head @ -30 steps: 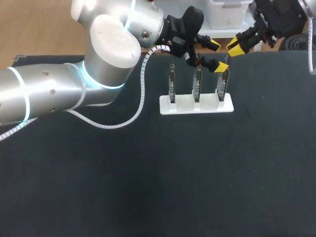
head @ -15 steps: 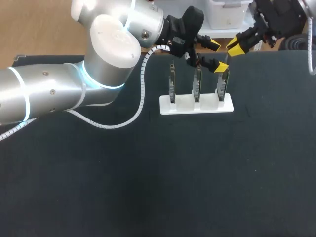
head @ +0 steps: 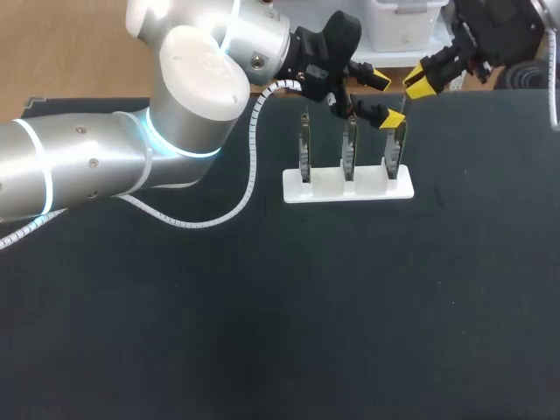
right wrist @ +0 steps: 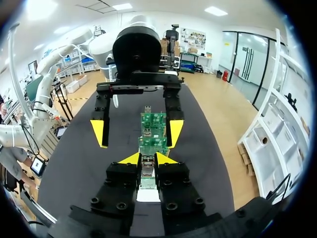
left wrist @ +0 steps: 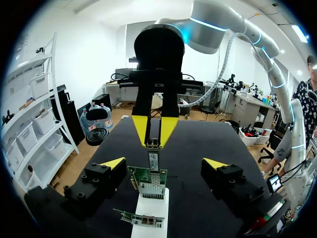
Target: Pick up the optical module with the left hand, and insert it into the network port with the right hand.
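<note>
Three green circuit boards stand in a white holder (head: 347,185). My right gripper (head: 421,84) hangs just behind the holder's right end, shut on the small metal optical module (left wrist: 153,159). In the left wrist view the module points down at the port on the nearest board (left wrist: 148,181). In the right wrist view the module (right wrist: 146,167) sits between my right gripper's (right wrist: 147,158) yellow tips, with the boards (right wrist: 152,133) in a row ahead. My left gripper (head: 385,99) stands open, wide, above the right-hand board, its fingers (left wrist: 113,163) on either side of it, holding nothing.
The dark table mat (head: 350,306) stretches in front of the holder. My left arm (head: 105,166) lies across the left half of the table with its white coiled cable (head: 249,175) hanging onto the mat. A second board (left wrist: 141,218) stands in the holder nearer the left wrist.
</note>
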Tool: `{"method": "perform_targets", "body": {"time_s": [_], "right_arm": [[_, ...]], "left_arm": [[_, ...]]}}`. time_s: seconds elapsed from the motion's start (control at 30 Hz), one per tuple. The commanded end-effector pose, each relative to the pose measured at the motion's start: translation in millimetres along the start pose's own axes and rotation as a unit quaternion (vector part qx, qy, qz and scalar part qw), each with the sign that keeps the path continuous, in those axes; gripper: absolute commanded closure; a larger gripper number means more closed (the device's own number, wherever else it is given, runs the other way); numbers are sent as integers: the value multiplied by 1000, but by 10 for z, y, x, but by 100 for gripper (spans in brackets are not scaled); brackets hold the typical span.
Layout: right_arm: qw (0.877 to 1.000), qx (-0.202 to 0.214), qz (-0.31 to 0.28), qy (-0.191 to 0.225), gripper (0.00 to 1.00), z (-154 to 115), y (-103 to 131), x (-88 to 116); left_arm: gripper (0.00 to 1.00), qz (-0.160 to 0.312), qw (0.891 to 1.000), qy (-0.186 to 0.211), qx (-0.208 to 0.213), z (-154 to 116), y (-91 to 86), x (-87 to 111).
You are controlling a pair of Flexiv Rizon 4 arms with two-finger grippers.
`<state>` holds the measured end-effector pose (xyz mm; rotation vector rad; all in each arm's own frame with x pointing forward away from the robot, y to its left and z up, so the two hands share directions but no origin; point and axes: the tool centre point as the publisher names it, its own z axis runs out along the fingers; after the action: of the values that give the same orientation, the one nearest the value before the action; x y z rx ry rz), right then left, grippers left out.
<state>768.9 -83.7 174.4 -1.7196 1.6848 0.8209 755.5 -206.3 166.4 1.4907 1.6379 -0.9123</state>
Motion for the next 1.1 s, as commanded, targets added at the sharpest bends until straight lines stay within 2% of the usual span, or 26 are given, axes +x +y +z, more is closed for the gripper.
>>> {"method": "perform_targets", "body": {"time_s": [0.03, 0.57, 1.1], "right_arm": [[1000, 1, 0, -1, 100, 16, 9, -16], [1000, -5, 0, 1, 100, 45, 29, 25], [1000, 3, -15, -5, 100, -18, 20, -52]], "left_arm": [[0, -1, 1000, 2, -1, 10, 4, -7], [0, -1, 1000, 2, -1, 10, 4, -7], [0, -1, 1000, 2, -1, 10, 4, -7]]}}
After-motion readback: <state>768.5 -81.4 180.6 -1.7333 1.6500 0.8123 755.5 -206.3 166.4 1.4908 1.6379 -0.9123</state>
